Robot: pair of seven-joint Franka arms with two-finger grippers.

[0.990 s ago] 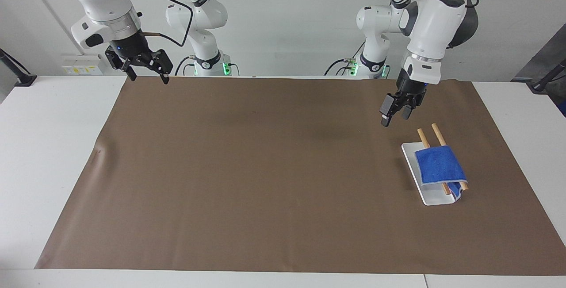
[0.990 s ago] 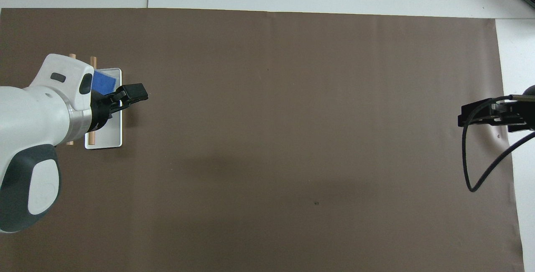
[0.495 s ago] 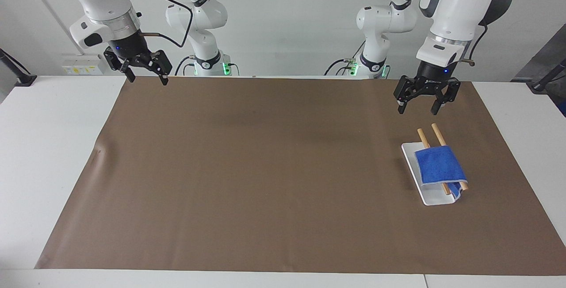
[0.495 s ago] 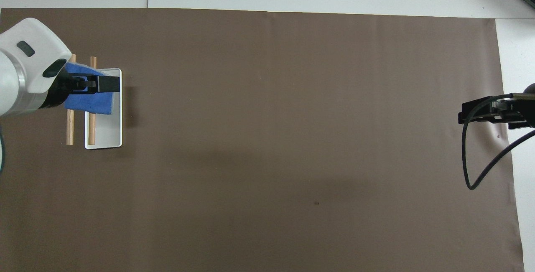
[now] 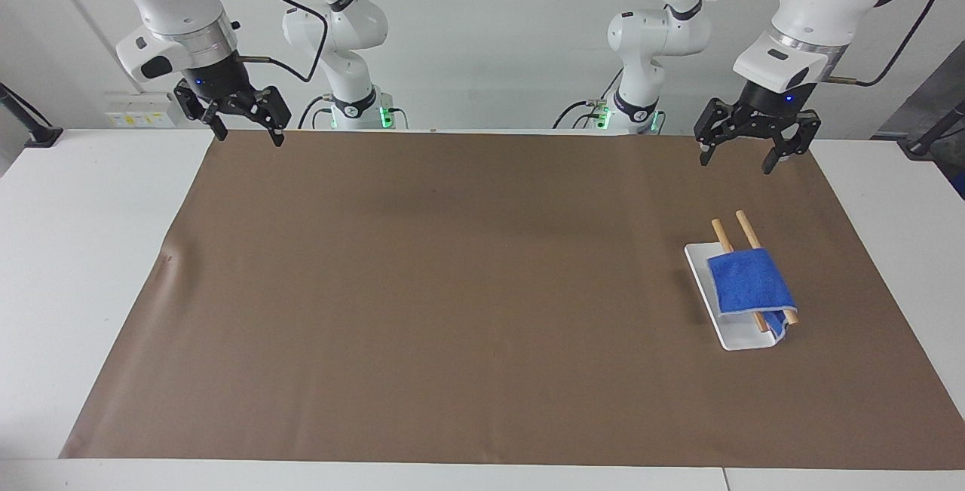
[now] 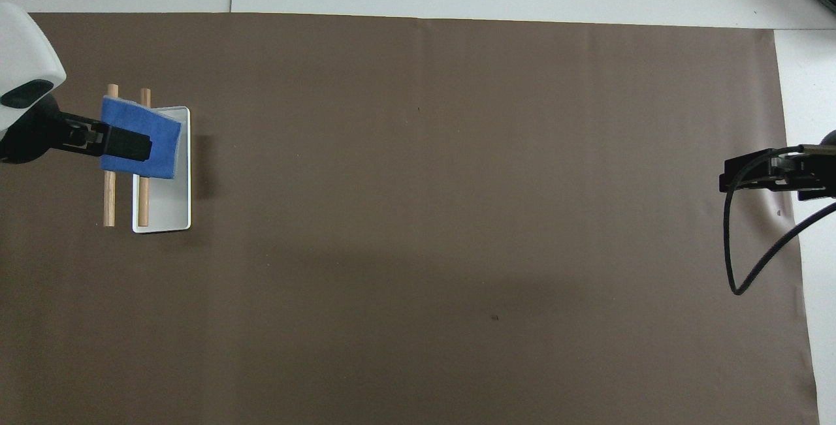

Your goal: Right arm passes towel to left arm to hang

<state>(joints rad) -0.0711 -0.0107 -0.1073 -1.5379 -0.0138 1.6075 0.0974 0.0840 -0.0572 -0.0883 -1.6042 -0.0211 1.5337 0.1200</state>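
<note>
Left gripper (image 5: 758,151) now up and away from the towel (image 5: 750,280), lifted off toward the left arm's end of the mat (image 5: 452,287), where a second ago hung low just beside the rack (image 5: 735,332). Turned too, both fingers now side by side. Means towel hangs, job looks done.

Towel: draped over the two sticks (image 5: 722,234) on the white rack, at the left arm's end of the table.

Left gripper: wide open, holds nothing, touches nothing.

Right gripper (image 5: 245,120): wide open too, empty, waits over the mat's edge at the right arm's end.
</note>
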